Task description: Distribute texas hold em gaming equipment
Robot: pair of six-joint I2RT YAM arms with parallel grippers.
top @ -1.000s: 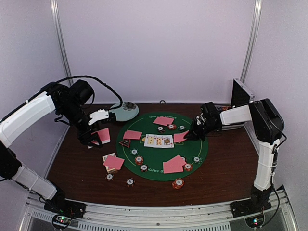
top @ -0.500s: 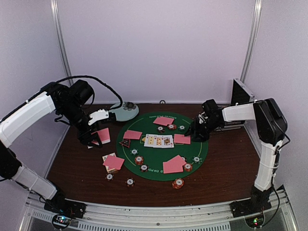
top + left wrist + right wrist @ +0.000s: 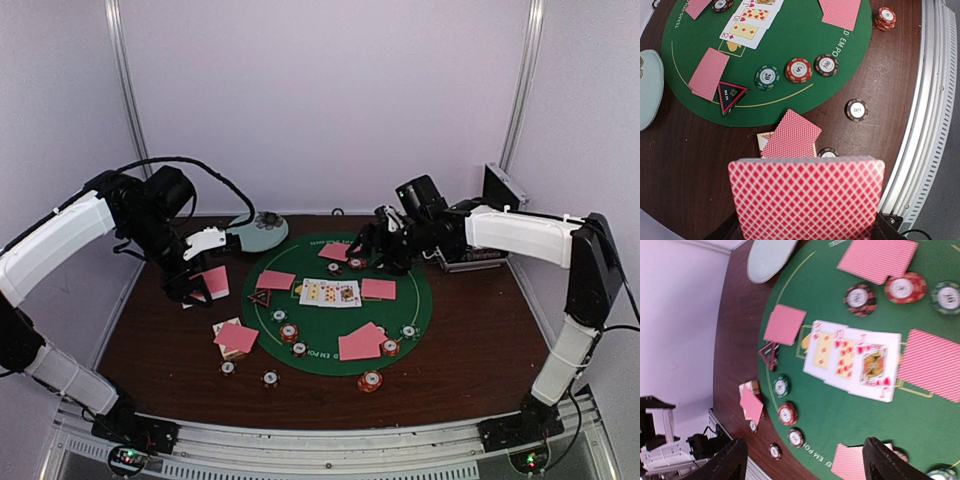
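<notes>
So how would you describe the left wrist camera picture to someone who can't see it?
A stack of pink-backed playing cards fills the bottom, held close to the camera. Beyond it, a round green felt mat on a dark wooden table carries face-up cards, striped round chips and a red-black triangle marker.

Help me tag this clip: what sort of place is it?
Probably a lab test booth: plain white walls, an aluminium rail along the table edge, robot arms over a green poker mat.
</notes>
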